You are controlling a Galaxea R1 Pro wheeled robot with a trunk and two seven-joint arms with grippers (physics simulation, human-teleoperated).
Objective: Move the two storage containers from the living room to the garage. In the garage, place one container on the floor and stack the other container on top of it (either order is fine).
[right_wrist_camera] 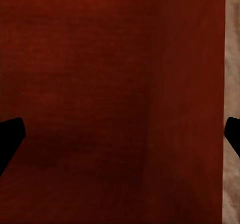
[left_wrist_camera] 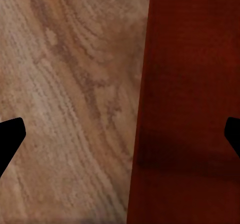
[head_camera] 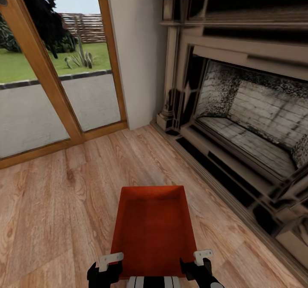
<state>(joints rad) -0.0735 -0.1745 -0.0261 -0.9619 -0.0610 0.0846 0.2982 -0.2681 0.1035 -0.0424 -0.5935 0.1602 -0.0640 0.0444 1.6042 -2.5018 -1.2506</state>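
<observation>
Beside container (head_camera: 152,226): both arms low.

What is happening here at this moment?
A two-armed robot has one orange-red storage container in front of itself, on the wood-plank floor of the living room. The left pincer and the right pincer sit at its near corners, one wall edge between each pair of fingers. A fireplace and glass doors are ahead.

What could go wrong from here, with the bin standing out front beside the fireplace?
If the storage container is lifted only at its near corners by the left gripper and right gripper, it might tilt or slip. The fireplace stands close on the right; a turn could clip it.
</observation>
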